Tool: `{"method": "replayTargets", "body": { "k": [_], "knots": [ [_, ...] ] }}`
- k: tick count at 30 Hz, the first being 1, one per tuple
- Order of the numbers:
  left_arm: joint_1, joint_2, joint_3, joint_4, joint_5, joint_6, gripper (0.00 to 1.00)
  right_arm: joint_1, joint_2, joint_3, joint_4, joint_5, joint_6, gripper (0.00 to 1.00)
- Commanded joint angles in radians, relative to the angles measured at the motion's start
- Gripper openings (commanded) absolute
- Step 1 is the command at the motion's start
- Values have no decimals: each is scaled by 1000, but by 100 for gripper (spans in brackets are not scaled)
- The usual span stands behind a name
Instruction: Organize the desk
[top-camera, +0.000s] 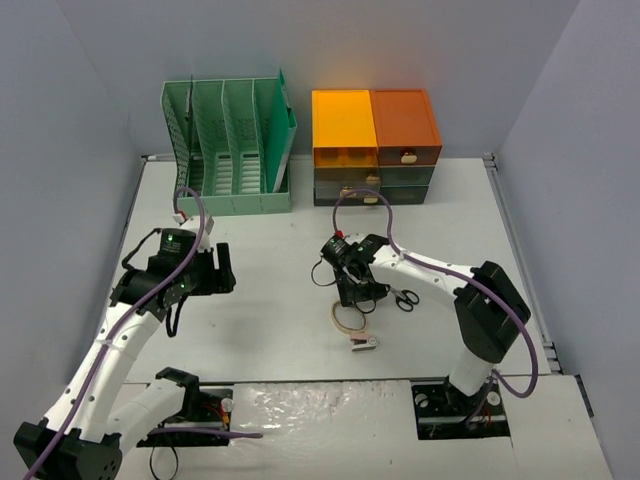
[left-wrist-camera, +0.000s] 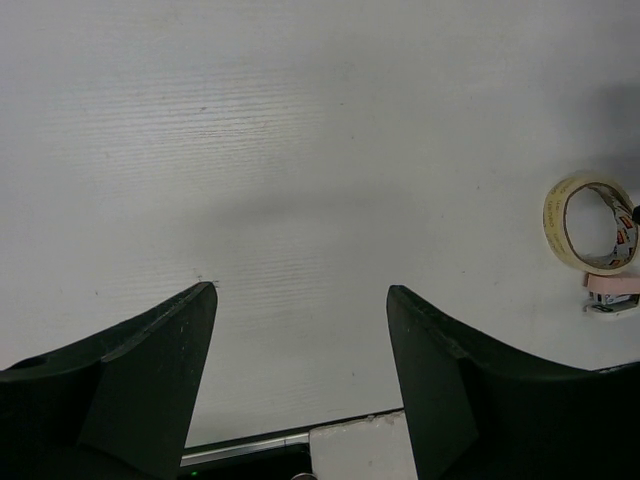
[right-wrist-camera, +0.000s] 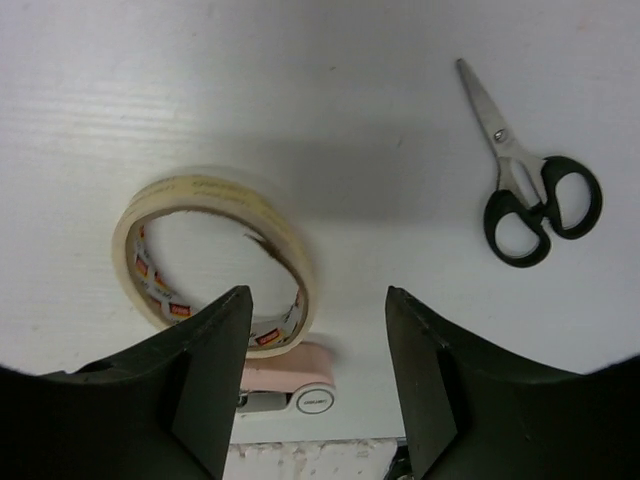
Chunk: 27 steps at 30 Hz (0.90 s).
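Setting: grey-walled booth; off-white desk (top-camera: 270, 340) with thin metal rails at its edges, spread flat beneath both pincers.
Right gripper (right-wrist-camera: 318, 300): fingers spread wide, pinching nothing, hung low over the middle of the desk.
At its left finger: tape roll (right-wrist-camera: 290, 235), cream, near rim hidden behind that fingertip, the rest ahead and left of the gap; contact impossible to tell.
In its gap, palm side: small pink-and-white stapler (right-wrist-camera: 285, 380), just beside the roll's near rim.
Ahead and right of its right finger: scissors (right-wrist-camera: 503, 140), black handles, blades shut and pointing away from the pincer, apart from the roll.
Left gripper (left-wrist-camera: 300, 290): fingers spread, nothing between them, over bare desk well left of the right pincer; roll and stapler far off to its right.
Beyond the left pincer: mint-green file rack (top-camera: 230, 140) at the desk's far edge.
Beyond the right pincer: orange and dark-grey drawer unit (top-camera: 375, 150), just beside the rack.
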Motion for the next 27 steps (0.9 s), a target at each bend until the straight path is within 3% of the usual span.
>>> {"method": "replayTargets", "body": {
  "k": [1, 8, 14, 27],
  "knots": [
    [-12, -17, 50, -2, -1, -4, 66, 69, -67, 14, -23, 7, 2, 53],
    [-13, -20, 45, 4, -2, -8, 66, 144, -74, -1, -25, -18, -25, 66],
    [-14, -15, 50, 3, -3, -3, 66, 184, -56, -3, -15, -46, -58, 92],
    [-12, -15, 58, -8, -13, 0, 66, 176, 75, -60, 159, -6, -84, 92]
  ]
}}
